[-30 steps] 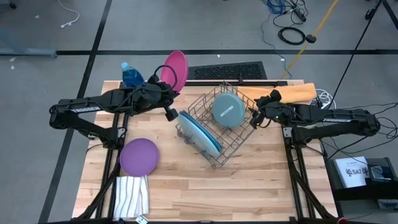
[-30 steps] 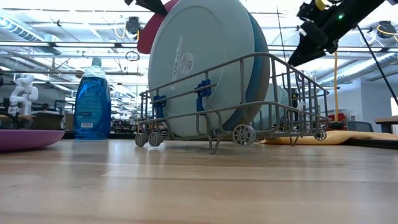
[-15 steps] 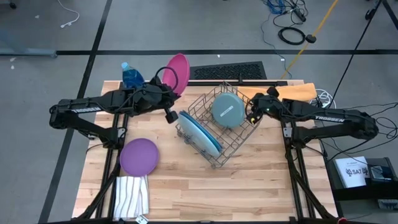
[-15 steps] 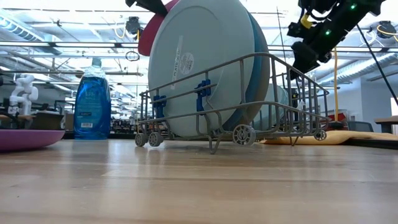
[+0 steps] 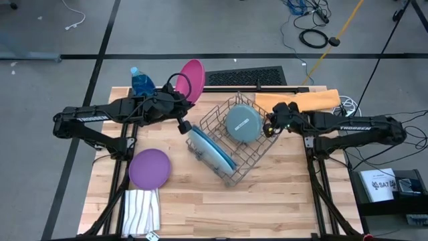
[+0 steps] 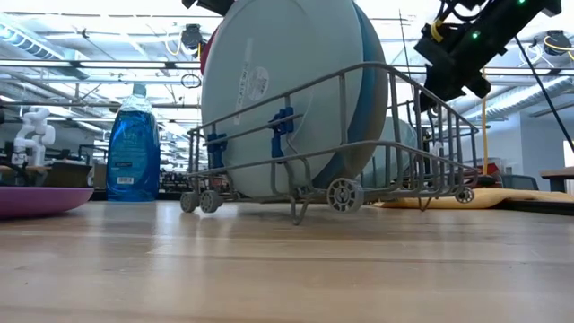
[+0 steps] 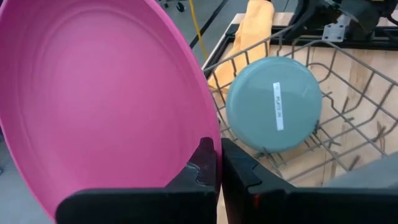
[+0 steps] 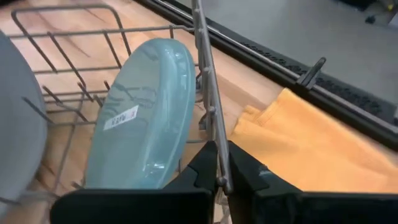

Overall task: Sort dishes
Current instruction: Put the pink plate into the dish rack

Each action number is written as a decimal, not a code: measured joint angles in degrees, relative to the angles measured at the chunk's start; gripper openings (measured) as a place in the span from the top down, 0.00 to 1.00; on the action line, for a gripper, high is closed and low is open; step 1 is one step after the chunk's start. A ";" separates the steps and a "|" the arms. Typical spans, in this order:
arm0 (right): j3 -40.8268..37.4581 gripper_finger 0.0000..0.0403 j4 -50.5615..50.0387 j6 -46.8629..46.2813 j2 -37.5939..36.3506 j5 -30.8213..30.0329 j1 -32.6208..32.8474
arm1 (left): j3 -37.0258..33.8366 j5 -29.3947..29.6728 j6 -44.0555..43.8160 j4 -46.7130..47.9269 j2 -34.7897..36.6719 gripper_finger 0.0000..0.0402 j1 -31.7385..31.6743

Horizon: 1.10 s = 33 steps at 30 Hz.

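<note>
My left gripper (image 5: 181,100) is shut on a magenta plate (image 5: 190,79), held in the air over the table's far left. The wire dish rack (image 5: 231,144) stands mid-table. In it a pale teal plate (image 5: 242,124) stands on edge at the far right. A grey plate (image 6: 269,99) and blue plates (image 5: 215,150) stand on edge at the near left. My right gripper (image 5: 269,125) is shut on the rack's right rim. A purple plate (image 5: 149,167) lies flat on the table at the near left. My left gripper pinches the magenta plate's rim (image 7: 208,134), one finger on the hollow face and one behind it. It reaches in from the table's left. The plate stands on edge, lifted clear of the table. My right gripper pinches the rack's top rim wire (image 8: 208,134) between its two fingers, which lie across the wire. It comes from the table's right, slanting down. The rack's wheels and feet (image 6: 199,201) rest on the table.
A blue soap bottle (image 5: 142,80) stands at the far left corner, to the left of the magenta plate. An orange cloth (image 5: 301,100) lies at the far right, just beyond the rack. A striped white cloth (image 5: 142,211) lies at the near left edge.
My right gripper has gone down onto the rack's right rim and shut on the wire. The rack, with its plates, has slid a little toward the table's left and near edges.
</note>
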<state>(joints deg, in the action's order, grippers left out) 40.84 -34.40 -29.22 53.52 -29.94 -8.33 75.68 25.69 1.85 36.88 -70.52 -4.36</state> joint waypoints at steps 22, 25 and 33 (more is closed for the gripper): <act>-0.17 0.99 -0.26 -39.23 12.20 -31.59 19.61 | 0.00 0.04 0.50 -0.08 0.00 1.00 0.00; -0.15 0.99 -0.10 -44.93 15.39 -35.16 21.65 | 0.00 0.04 0.57 -0.07 0.00 1.00 0.00; 0.54 0.99 9.10 -47.92 22.18 -39.58 25.57 | -0.02 0.04 1.51 -0.04 0.00 1.00 0.00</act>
<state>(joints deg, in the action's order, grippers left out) 41.38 -25.30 -77.13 75.70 -69.51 17.24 75.66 25.74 3.36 36.84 -70.52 -4.36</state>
